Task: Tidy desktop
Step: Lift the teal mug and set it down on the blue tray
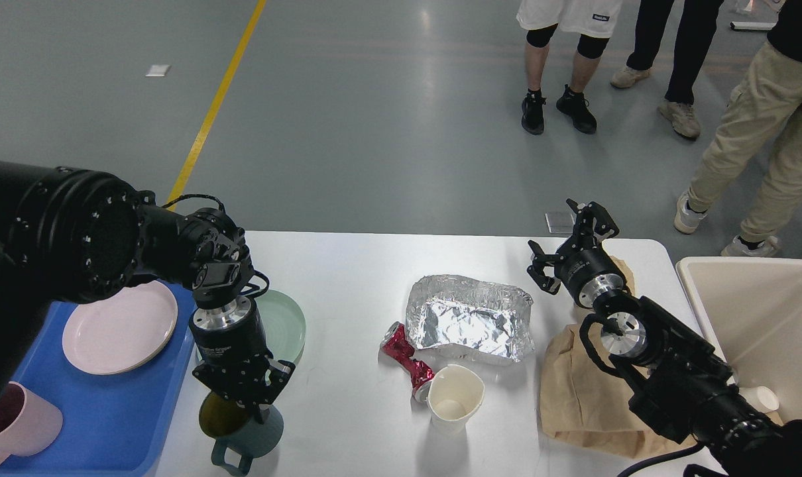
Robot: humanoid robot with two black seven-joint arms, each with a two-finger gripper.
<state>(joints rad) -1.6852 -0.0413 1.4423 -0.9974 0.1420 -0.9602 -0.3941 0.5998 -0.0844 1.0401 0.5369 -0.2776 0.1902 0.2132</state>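
The left arm reaches in from the left edge and bends downward, its wrist pointing at the near-left part of the desktop (pixel 348 278), where the left gripper (pixel 244 392) hangs directly over a green mug (pixel 242 429); its fingers sit at the mug's rim, pinching it and holding the mug up. The mug hangs above the table just right of the blue tray (pixel 109 411), which holds a pink plate (pixel 119 326) and a pink cup (pixel 16 421). A pale green plate (pixel 285 324) lies behind the wrist. The right arm comes in from the near-right corner and slants toward the far edge, the right gripper (pixel 570 248) raised with fingers spread, holding nothing. Under that arm lies a brown paper bag (pixel 576 391). Mid-table sit a foil tray (pixel 470 318), a crushed red can (pixel 407 361) and a white paper cup (pixel 454 397), close together. Bare tabletop lies between the green plate and the foil. A beige bin (pixel 759 318) stands at the right edge.
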